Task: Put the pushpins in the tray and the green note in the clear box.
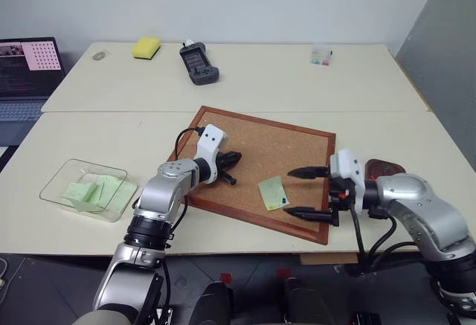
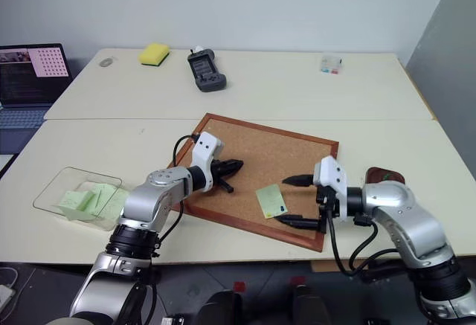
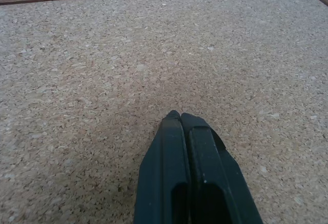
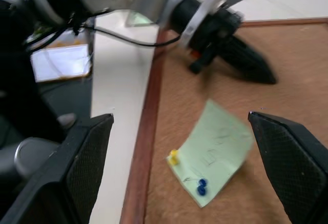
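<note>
Right gripper: nearest item, at the near right corner of the cork board; fingers spread wide, empty, pointing left with the green note just beyond their tips.

Green note: lies on the cork near the board's near edge, pinned at its near end by two pushpins; the right wrist view shows one yellow and one blue. Both look seated; judged not yet pulled.

Left gripper: fingers pressed together, holding nothing, over bare cork left of the note, well apart from it.

Tray: dark reddish dish on the bench, right of the board, partly hidden behind the right arm; contents cannot be told.

Clear box: near left on the bench, already holding several green slips.

Progress: this note and its pins remain.

Room: raised wooden frame runs just beside the note's near side; open cork lies far and left of it. Far bench carries a sponge, a handheld device and a small clear case, all well clear.
</note>
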Robot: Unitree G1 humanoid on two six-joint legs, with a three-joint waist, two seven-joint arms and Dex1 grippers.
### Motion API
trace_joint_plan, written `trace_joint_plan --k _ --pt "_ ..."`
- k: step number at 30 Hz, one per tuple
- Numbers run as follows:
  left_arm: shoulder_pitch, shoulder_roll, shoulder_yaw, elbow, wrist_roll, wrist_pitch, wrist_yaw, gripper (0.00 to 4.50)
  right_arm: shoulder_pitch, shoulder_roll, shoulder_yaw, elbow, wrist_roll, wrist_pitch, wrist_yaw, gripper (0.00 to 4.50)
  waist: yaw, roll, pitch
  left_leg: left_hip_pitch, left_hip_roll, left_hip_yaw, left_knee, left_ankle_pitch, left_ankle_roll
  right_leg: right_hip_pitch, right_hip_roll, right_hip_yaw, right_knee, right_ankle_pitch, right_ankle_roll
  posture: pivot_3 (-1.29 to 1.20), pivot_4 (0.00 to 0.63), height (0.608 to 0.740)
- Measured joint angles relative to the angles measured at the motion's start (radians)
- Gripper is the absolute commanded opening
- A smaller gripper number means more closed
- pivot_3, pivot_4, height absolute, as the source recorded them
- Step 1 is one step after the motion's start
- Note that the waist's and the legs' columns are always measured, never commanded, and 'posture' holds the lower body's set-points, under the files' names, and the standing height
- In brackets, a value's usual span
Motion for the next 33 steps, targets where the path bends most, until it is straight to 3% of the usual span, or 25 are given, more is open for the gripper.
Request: trace_joint_plan --k 5,8,14,24,27,33 --pt "0.014 0.004 0.001 -0.025 0.000 0.013 0.004 0.00 -0.019 0.046 0.038 0.135 -0.051 -0.065 0.032 4.48 0.000 0.000 0.000 0.000 0.000 -0.001 0.000 0.000 0.000 0.000 0.000 0.000 0.000 0.000 0.000 0.00 0.150 0.740" --pt "0.019 0.006 0.000 -0.034 -0.001 0.014 0.005 0.00 -0.044 0.077 0.043 0.196 -0.066 -0.085 0.033 4.02 0.000 0.000 0.000 0.000 0.000 -0.005 0.000 0.000 0.000 0.000 0.000 -0.001 0.000 0.000 0.000 0.00 0.150 0.740" --pt "0.021 0.006 0.000 -0.038 -0.001 0.015 0.011 0.00 -0.053 0.105 0.077 0.323 -0.142 -0.179 0.061 2.68 0.000 0.000 0.000 0.000 0.000 -0.005 0.000 0.000 0.000 0.000 0.000 0.000 0.000 0.000 0.000 0.00 0.150 0.740" --pt "0.023 0.006 0.000 -0.041 -0.002 0.018 0.012 0.00 -0.071 0.141 0.087 0.353 -0.179 -0.229 0.062 0.51 -0.001 0.000 0.000 0.000 0.000 -0.006 0.000 0.000 -0.001 0.000 0.000 0.000 0.001 0.000 0.000 0.00 0.150 0.740" --pt "0.026 0.006 0.000 -0.046 -0.002 0.019 0.013 0.00 -0.072 0.141 0.083 0.357 -0.180 -0.230 0.059 0.06 -0.001 0.000 0.000 0.000 0.000 -0.007 0.000 0.000 -0.001 0.000 0.000 0.000 0.001 0.000 0.000 0.00 0.150 0.740" --pt "0.028 0.006 0.000 -0.051 -0.002 0.023 0.014 0.00 -0.072 0.141 0.083 0.358 -0.189 -0.242 0.055 0.06 -0.001 0.000 0.000 0.000 0.000 -0.006 0.000 0.000 0.000 0.000 0.000 0.000 0.001 0.000 0.000 0.00 0.150 0.740"
